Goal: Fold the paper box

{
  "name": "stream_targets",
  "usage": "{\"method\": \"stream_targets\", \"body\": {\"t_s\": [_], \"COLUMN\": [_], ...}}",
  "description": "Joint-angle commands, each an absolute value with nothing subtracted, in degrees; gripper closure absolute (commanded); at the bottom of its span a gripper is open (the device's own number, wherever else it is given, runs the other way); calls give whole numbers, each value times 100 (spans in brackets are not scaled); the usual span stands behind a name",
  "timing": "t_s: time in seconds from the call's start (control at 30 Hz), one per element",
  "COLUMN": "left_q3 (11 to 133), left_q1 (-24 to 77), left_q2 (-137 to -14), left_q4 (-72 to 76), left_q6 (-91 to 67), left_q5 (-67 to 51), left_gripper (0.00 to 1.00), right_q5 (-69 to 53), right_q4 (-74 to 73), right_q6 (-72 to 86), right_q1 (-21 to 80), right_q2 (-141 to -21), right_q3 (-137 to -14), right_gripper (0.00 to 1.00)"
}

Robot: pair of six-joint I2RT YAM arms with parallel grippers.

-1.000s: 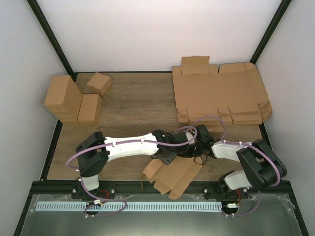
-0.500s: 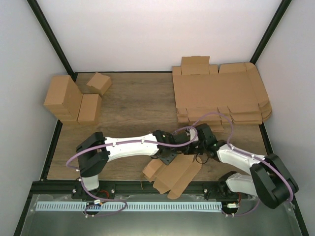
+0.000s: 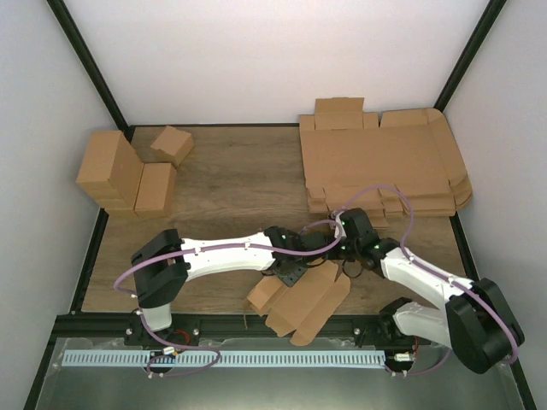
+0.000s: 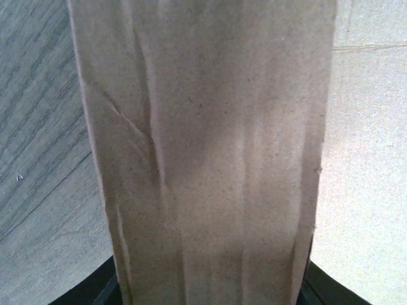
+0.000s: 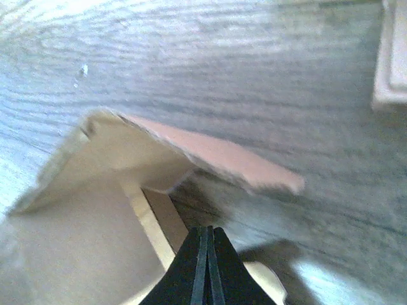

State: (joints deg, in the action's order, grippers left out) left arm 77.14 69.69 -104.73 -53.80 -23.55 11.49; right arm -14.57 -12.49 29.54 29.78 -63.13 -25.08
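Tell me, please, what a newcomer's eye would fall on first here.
The half-folded paper box lies at the near edge of the table: the left gripper holds it, and the shut right gripper is beside a flap. A pile of flat cardboard sheets lies far right.

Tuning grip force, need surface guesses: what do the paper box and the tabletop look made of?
The paper box looks like thin brown cardboard, matte and unprinted. The left wrist view shows speckled fibres and soft creases in its surface. The tabletop has a grey-brown wood-grain pattern with a dull finish. It could be solid wood or printed laminate; the pictures do not show which.
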Motion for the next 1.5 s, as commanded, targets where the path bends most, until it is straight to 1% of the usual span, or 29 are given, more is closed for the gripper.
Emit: {"method": "stream_targets", "body": {"t_s": [0.0, 0.23, 0.63, 0.77, 1.0, 1.2, 1.47], "left_q3": [7664, 7668, 7699, 7699, 7701, 7700, 7682], "left_q1": [7005, 7005, 7005, 7005, 7005, 7005, 7005], "left_q2": [-10381, -10373, -10412, -10403, -10429, -10437, -10607], "left_q4": [-5320, -5292, -5256, -5256, -5238, -5221, -5315], "left_q6": [-2268, -2259, -2241, -2249, -2259, -2257, -2201], "left_q5": [1020, 993, 932, 935, 887, 875, 925], "left_gripper": [55, 55, 55, 55, 55, 55, 56], "right_q5": [-1641, -1744, -2066, -2196, -2977, -3206, -3312], "right_q4": [-1200, -1507, -1363, -1283, -1018, -951, -582], "right_q6": [2614, 2183, 2036, 2016, 2093, 2191, 2372], "right_q1": [2993, 2997, 3006, 3010, 3052, 3120, 3120], "right_q2": [-6643, -7290, -7809, -7843, -7643, -7507, -7642], "right_q3": [-3108, -3556, -3492, -3437, -3236, -3100, -2810], "right_gripper": [99, 99, 99, 99, 99, 99, 99]}}
